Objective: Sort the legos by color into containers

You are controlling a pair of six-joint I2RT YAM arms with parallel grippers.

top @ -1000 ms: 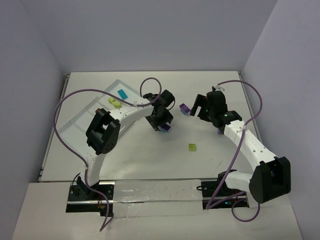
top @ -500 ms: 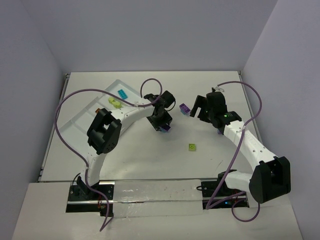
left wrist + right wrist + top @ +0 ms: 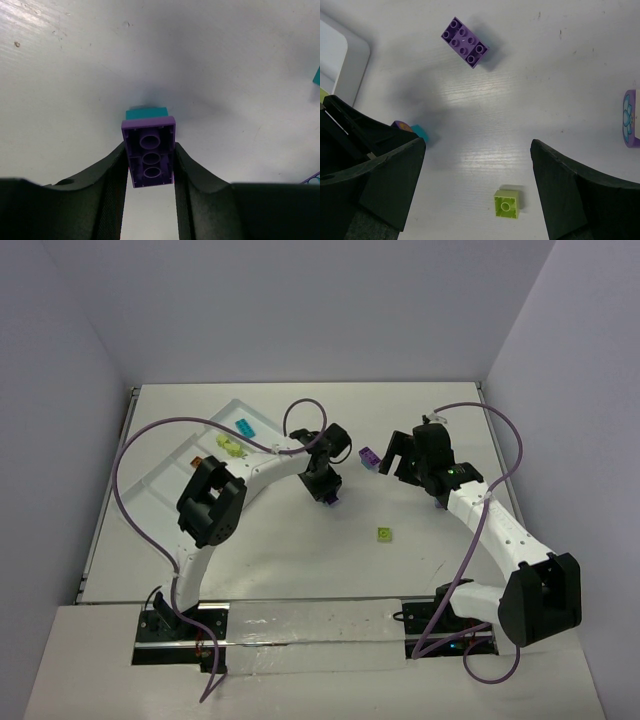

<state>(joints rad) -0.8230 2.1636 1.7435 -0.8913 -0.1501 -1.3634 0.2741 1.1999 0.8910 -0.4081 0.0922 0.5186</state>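
Purple brick [image 3: 149, 155] is pinched across its width in our left gripper [image 3: 149, 147], long axis along the fingers [image 3: 112, 190]. Tray [image 3: 170, 475] lies leftward.

We see soft, even, bright light from overhead on the white table [image 3: 300, 555], with only faint shadows there. In the left wrist view a diffuse grey shadow pools behind the sharply focused purple brick [image 3: 149, 150]. In the right wrist view the tabletop carries a mild sheen, and the lime brick [image 3: 506, 204] throws a short, soft shadow.
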